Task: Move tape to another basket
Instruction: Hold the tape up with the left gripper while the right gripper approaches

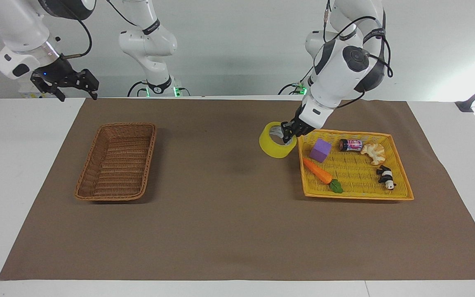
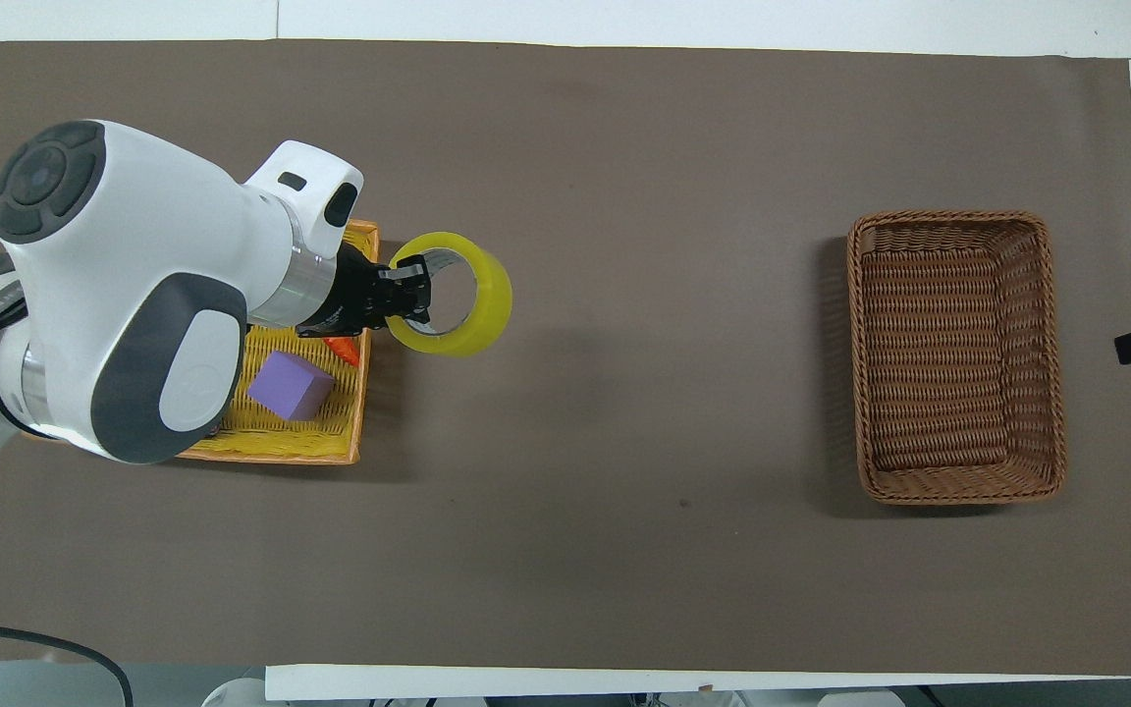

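Observation:
The yellow tape roll (image 1: 273,148) hangs in my left gripper (image 1: 288,135), which is shut on the roll's wall with one finger inside the core. It is up in the air over the brown mat, just off the yellow tray's edge toward the right arm's end. In the overhead view the tape (image 2: 489,312) and left gripper (image 2: 414,297) show the same. The brown wicker basket (image 1: 118,163) sits empty at the right arm's end, also seen in the overhead view (image 2: 953,353). My right gripper (image 1: 76,84) waits open, raised off the mat's corner beside that basket.
The yellow woven tray (image 1: 357,175) holds a purple block (image 1: 320,149), a carrot (image 1: 319,171), a small can (image 1: 351,144), a croissant (image 1: 372,152) and a panda figure (image 1: 385,176). The left arm covers most of the tray (image 2: 281,447) in the overhead view.

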`<act>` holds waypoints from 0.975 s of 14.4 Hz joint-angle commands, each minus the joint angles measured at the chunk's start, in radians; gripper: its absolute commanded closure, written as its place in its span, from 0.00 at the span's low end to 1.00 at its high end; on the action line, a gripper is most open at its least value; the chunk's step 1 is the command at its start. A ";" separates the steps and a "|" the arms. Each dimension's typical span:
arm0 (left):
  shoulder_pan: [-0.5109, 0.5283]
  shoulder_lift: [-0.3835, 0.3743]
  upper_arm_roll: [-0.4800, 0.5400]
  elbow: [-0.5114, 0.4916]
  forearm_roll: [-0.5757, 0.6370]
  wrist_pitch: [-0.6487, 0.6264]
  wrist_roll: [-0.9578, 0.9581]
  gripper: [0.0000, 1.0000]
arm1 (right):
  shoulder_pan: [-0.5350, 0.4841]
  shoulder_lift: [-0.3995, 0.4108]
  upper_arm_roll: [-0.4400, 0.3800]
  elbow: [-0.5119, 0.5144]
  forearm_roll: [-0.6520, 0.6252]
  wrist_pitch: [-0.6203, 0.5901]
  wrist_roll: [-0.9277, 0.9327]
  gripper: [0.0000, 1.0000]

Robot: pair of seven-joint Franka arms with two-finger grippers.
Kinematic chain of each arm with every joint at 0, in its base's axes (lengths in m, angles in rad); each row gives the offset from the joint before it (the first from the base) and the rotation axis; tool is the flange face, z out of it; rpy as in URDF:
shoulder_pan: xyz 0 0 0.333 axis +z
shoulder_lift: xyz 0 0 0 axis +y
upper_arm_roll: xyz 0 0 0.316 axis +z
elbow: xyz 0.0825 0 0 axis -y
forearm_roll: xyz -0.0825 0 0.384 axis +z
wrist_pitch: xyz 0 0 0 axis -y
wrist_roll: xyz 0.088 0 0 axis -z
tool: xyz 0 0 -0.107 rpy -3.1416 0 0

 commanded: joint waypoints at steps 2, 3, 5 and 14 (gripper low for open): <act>-0.132 0.004 0.017 0.041 -0.034 0.066 -0.112 1.00 | -0.016 -0.024 0.000 -0.027 0.102 -0.019 -0.015 0.00; -0.146 0.004 0.017 0.043 -0.032 0.095 -0.124 1.00 | -0.017 -0.026 -0.001 -0.034 0.162 -0.019 -0.015 0.00; -0.166 0.004 0.017 0.041 -0.028 0.103 -0.134 1.00 | -0.019 -0.032 -0.009 -0.061 0.260 -0.019 -0.015 0.00; -0.172 0.006 0.017 0.043 -0.025 0.105 -0.134 1.00 | -0.034 -0.124 -0.009 -0.277 0.671 0.041 -0.017 0.00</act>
